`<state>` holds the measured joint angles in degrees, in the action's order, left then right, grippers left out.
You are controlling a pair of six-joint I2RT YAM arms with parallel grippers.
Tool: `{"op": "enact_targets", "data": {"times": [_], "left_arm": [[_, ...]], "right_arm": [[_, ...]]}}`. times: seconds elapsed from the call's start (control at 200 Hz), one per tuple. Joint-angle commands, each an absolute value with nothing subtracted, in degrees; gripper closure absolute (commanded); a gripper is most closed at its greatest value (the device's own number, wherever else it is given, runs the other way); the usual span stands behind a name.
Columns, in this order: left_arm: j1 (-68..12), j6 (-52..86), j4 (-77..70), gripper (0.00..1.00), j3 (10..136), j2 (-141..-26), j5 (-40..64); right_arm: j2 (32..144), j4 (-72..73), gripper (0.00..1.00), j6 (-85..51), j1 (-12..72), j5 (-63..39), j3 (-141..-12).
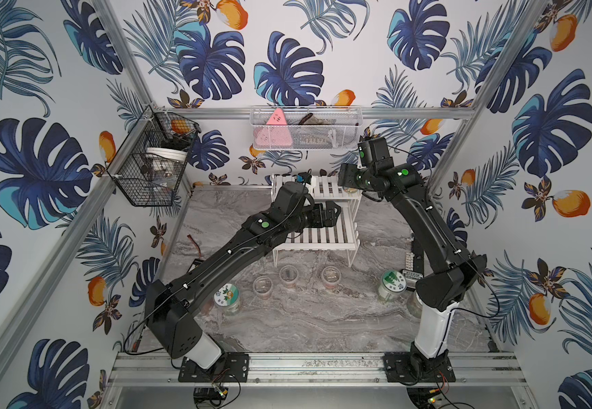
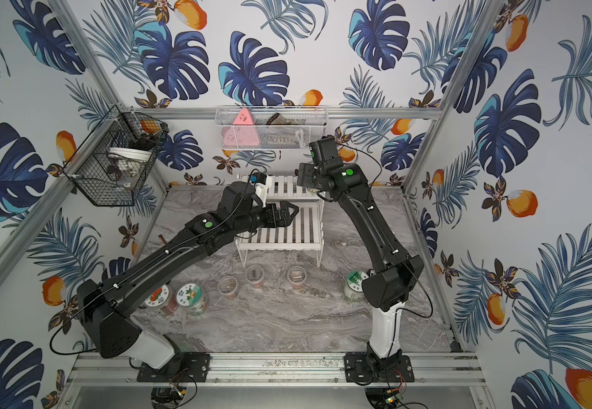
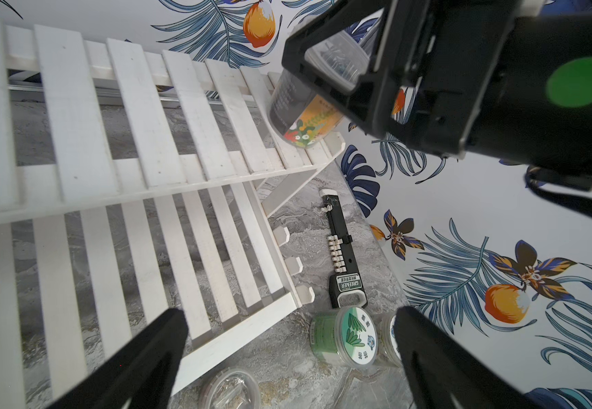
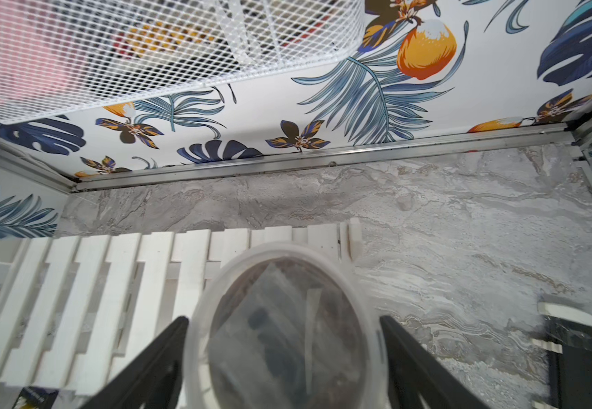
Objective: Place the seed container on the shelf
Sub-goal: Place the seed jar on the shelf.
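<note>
The seed container (image 3: 296,109) stands upright on the upper tier of the shelf (image 3: 138,117), at the tier's end. It sits squarely between the right jaws, which reach around it at a slant. In the right wrist view its clear lid (image 4: 284,340) fills the space between them. A thin gap shows on at least one side, so the right jaws look released rather than clenched, though the margin is slim. The container's long axis runs straight up through that gap, at an angle to the jaws' own reach.

The left jaws are spread wide and hold nothing. They hover over the shelf's lower tier, and the container lies beyond their tips and higher, clear of them. The right arm is plainly the nearer.

The placing looks nearly finished. What seems to remain is a withdrawal back along the jaws' slanted reach, since sideways drift could nudge the container toward the tier's end just beside it.
</note>
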<state>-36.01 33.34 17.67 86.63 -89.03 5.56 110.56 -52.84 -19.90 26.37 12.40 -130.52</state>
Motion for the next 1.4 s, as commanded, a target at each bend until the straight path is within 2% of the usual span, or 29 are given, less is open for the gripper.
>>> {"op": "enact_targets", "data": {"times": [0.0, 0.15, 0.33, 0.736, 1.396], "left_arm": [[-35.7, 33.5, 17.7, 0.01, 86.8, -88.7, 6.5], [-35.6, 31.4, 17.4, 0.01, 87.3, -88.9, 9.3], [-35.6, 27.3, 17.9, 0.01, 88.4, -89.4, 11.2], [-35.3, 28.1, 17.1, 0.01, 87.8, -89.0, 11.2], [-35.1, 28.7, 15.7, 0.01, 88.8, -89.4, 11.4]], "right_arm": [[109.8, -55.8, 0.12, -18.7, 25.3, 7.7, -132.7], [106.9, -55.4, 0.10, -9.1, 22.1, -4.6, -131.3], [107.9, -59.8, 0.07, 2.6, 18.2, -13.7, -131.3], [110.3, -59.0, 0.06, 6.6, 18.1, -12.9, -133.4], [113.7, -56.2, 0.17, 5.1, 18.2, -12.8, -135.1]]}}
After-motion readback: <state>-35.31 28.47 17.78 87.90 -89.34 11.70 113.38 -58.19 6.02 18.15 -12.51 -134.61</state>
